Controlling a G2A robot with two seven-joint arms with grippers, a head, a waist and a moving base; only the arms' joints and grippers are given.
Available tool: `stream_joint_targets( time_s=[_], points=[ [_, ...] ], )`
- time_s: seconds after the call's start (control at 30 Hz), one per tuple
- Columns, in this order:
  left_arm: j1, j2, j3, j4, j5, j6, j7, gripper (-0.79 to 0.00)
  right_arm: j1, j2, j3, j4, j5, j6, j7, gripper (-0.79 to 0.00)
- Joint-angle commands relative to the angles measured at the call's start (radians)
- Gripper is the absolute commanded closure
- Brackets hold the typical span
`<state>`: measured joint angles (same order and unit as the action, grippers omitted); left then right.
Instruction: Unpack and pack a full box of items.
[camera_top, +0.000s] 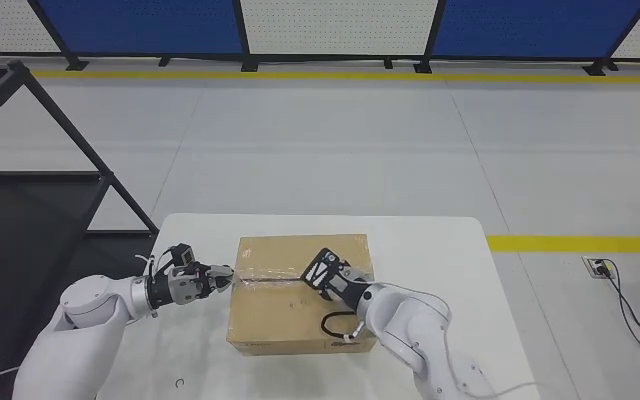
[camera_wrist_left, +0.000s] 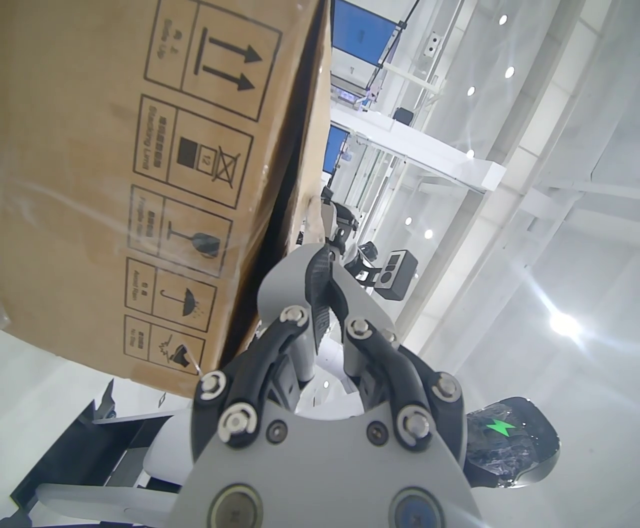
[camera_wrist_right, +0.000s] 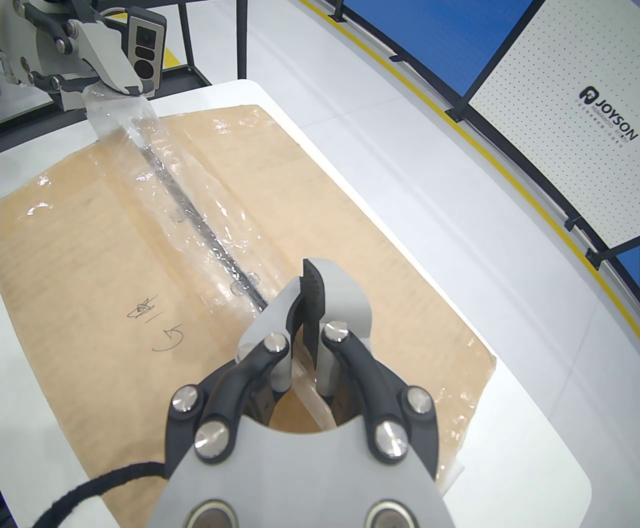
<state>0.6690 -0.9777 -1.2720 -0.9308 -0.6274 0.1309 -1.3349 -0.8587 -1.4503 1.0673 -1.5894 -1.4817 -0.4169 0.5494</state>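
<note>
Box (camera_top: 270, 310), lower centre of the top view, stands on a white, round-cornered table (camera_top: 440, 245). It is brown cardboard, rectangular, flaps down, with pen scribbles on the lid and black handling symbols on one side. Clear, crinkled, glossy tape (camera_wrist_right: 165, 160) runs along the dark centre seam, its end lifted off the box edge. Left gripper (camera_top: 225, 277) is clamped on that lifted end. Right gripper (camera_wrist_right: 310, 295) has its fingers pressed together, tips at the seam mid-lid; contact cannot be confirmed.

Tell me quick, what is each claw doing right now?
Left claw: closed, pinching the clear tape at the box edge.
Right claw: closed, nothing seen in it, over the box top.
</note>
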Motion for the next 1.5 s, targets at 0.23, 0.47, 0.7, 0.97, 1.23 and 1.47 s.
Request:
stream_joint_targets(
  time_s=[0.23,0.47,0.7,0.97,1.23,1.47],
  points=[
    [-0.006,-0.001,0.010,0.007,-0.001,-0.001,0.002,0.000,-0.015,0.006,-0.002,-0.007,-0.008,-0.026,-0.004,0.000],
    [-0.011,-0.001,0.016,0.012,-0.003,-0.001,0.003,-0.256,-0.016,0.007,-0.004,0.000,-0.013,-0.020,-0.004,0.000],
    [-0.008,0.003,0.004,0.016,-0.011,-0.007,0.010,-0.785,-0.008,0.007,-0.011,0.010,-0.007,-0.020,-0.004,0.000],
    [0.022,0.020,-0.067,-0.047,-0.050,-0.048,0.039,-0.785,-0.005,0.008,-0.015,0.011,-0.006,-0.016,-0.005,0.000],
    [0.116,0.019,-0.112,-0.237,-0.198,-0.096,0.062,-0.785,-0.008,0.009,-0.017,0.007,-0.004,-0.012,-0.009,0.000],
    [0.091,-0.004,-0.018,-0.231,-0.167,-0.065,0.155,-0.785,-0.003,0.010,-0.022,0.013,-0.001,-0.010,-0.010,0.000]
  ],
)
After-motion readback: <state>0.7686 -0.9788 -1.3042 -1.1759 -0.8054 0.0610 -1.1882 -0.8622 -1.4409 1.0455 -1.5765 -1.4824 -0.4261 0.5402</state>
